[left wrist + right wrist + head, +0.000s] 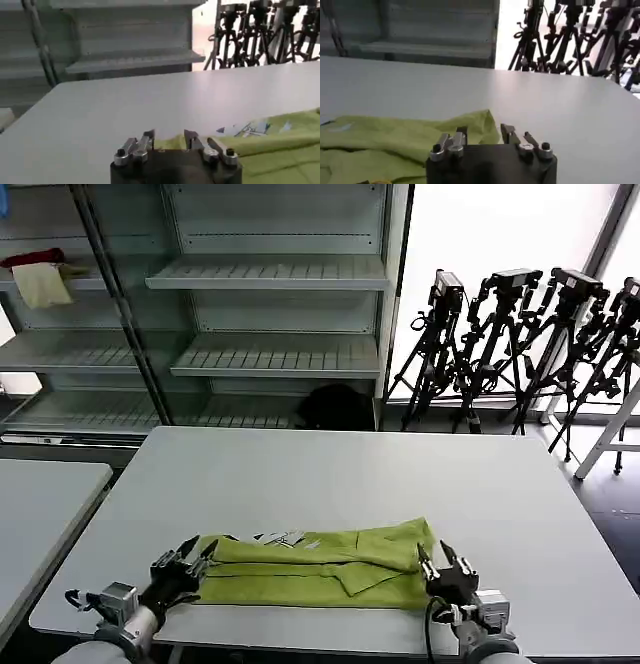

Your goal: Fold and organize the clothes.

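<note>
The lime-green T-shirt is flanked on the bench by the left hand and right hand, both held wide and empty.

Lime-green soft short-sleeved T-shirt lies folded into a long band across near edge of the pale grey table. Left gripper at its left end, fingers spread. Right gripper at its right end, fingers spread. Grey empty shelving behind.
</note>
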### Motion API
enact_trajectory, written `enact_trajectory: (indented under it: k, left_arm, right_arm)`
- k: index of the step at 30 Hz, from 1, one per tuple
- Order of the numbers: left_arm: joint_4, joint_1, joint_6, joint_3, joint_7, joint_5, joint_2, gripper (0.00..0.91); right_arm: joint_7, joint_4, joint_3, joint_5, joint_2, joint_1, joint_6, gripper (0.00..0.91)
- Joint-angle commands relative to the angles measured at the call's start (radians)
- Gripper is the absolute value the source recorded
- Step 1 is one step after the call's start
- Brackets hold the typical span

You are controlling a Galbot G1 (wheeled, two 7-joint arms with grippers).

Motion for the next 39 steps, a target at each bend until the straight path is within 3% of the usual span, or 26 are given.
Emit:
enact_trajectory:
  k: [1, 16, 17, 19, 20, 21, 22, 39]
  left_arm:
    - [-0.001, 0.052, -0.126, 0.051, -0.232, -0.071, -0.145, 0.907]
    - [0.117, 0.027, -0.139, 0.098, -0.229, -0.007, -0.16, 0.907]
    - [0.121, 0.027, -0.139, 0.1, -0.229, -0.004, -0.16, 0.877]
    - [0.13, 0.028, -0.14, 0.102, -0.221, 0.008, -0.159, 0.756]
    - [0.13, 0.03, -0.139, 0.102, -0.218, 0.007, -0.16, 0.443]
    - [0.13, 0.032, -0.138, 0.102, -0.213, 0.01, -0.16, 0.06]
    - [0.133, 0.033, -0.14, 0.104, -0.212, 0.01, -0.158, 0.01]
    - [0.096, 0.063, -0.24, 0.129, -0.133, 0.02, -0.155, 0.0]
  right_arm:
    - [-0.018, 0.08, 0.141, 0.318, 0.011, 0.077, 0.036, 0.907]
    - [-0.031, 0.096, 0.14, 0.331, 0.022, 0.098, 0.001, 0.907]
    - [-0.031, 0.092, 0.141, 0.33, 0.022, 0.101, 0.0, 0.907]
    - [-0.026, 0.085, 0.141, 0.329, 0.022, 0.108, 0.0, 0.907]
    - [-0.027, 0.081, 0.143, 0.328, 0.023, 0.11, 0.0, 0.907]
    - [-0.026, 0.077, 0.144, 0.327, 0.022, 0.112, 0.0, 0.907]
    - [-0.023, 0.073, 0.144, 0.326, 0.021, 0.114, -0.001, 0.907]
    - [-0.015, 0.043, 0.142, 0.313, 0.02, 0.137, -0.014, 0.907]
